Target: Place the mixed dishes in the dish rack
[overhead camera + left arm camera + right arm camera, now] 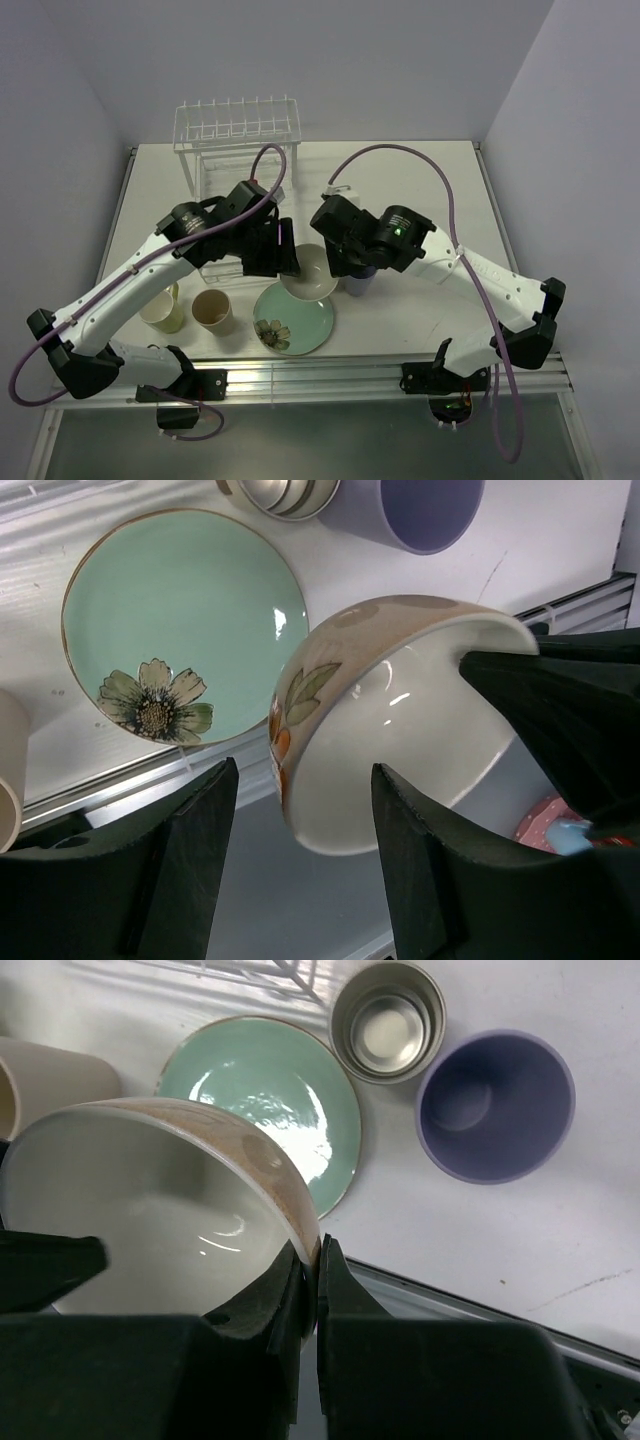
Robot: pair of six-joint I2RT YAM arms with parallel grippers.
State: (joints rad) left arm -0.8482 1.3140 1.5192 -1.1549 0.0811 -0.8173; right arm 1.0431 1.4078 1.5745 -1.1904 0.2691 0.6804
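- The right gripper (315, 1260) pinches the rim of the cream bowl (170, 1210) and holds it tilted.
- The left gripper (305, 772) is spread wide, right beside that bowl.
- The mint-green plate (180, 610) lies below both grippers.

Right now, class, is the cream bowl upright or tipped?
Tipped: the cream bowl shows its patterned outer wall and its opening faces sideways, with the right gripper pinching its rim.

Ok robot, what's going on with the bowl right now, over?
Right end effector shut on cream bowl rim. Left end effector open, right at the bowl, no grip. Left arm over the dish rack.
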